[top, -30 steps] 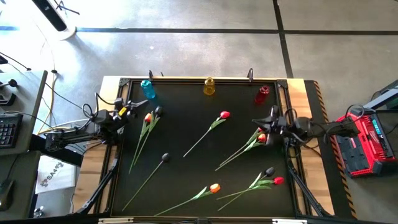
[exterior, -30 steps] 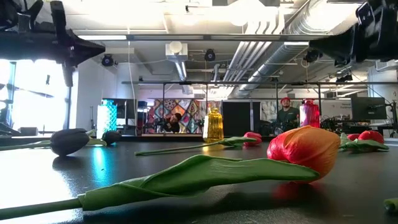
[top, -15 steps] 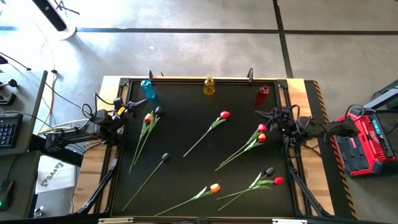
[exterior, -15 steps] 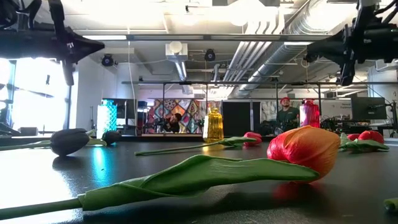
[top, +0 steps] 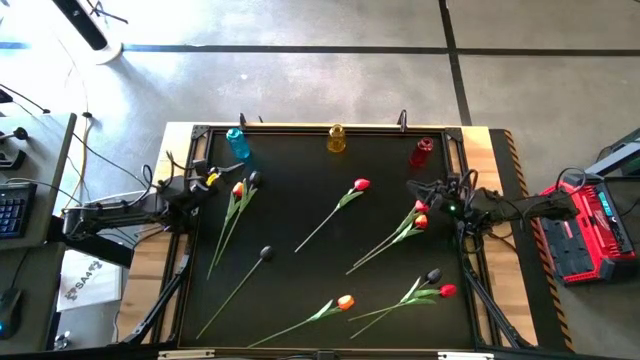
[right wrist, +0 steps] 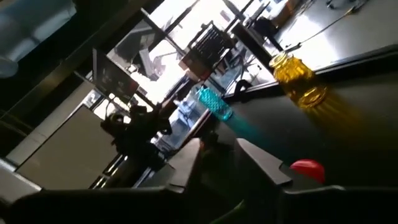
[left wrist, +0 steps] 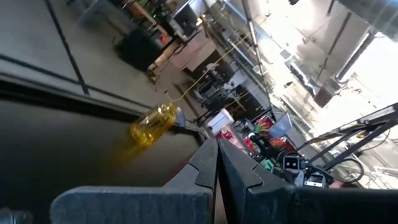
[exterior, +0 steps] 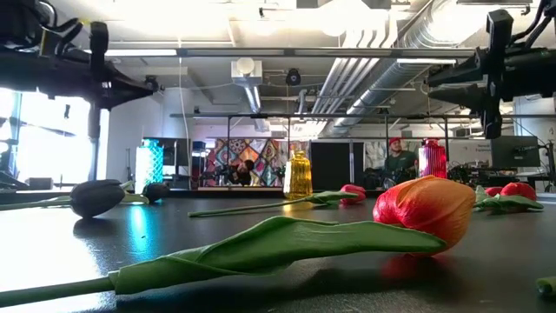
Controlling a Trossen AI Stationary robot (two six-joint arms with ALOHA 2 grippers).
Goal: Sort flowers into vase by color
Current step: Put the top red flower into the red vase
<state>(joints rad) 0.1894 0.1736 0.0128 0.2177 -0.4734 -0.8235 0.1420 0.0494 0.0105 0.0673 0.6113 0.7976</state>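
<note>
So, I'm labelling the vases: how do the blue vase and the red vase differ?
The blue vase is turquoise and stands at the mat's far left corner; the red vase is red and stands at the far right corner, nearest the right tool. Both stand upright along the far edge, with no flowers in them.

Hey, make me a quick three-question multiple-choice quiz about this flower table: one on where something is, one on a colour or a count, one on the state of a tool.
1. Where does the yellow vase stand?
A. middle of the far edge
B. near left corner
C. near right corner

2. How many vases stand on the mat?
A. two
B. three
C. five

3. How is the left tool?
A. shut on a stem
B. wide open
C. shut, holding nothing

Answers:
1 A: it stands between the blue vase and the red vase.
2 B: blue, yellow, red.
3 C: the left wrist view shows its fingers pressed together, empty.
</note>
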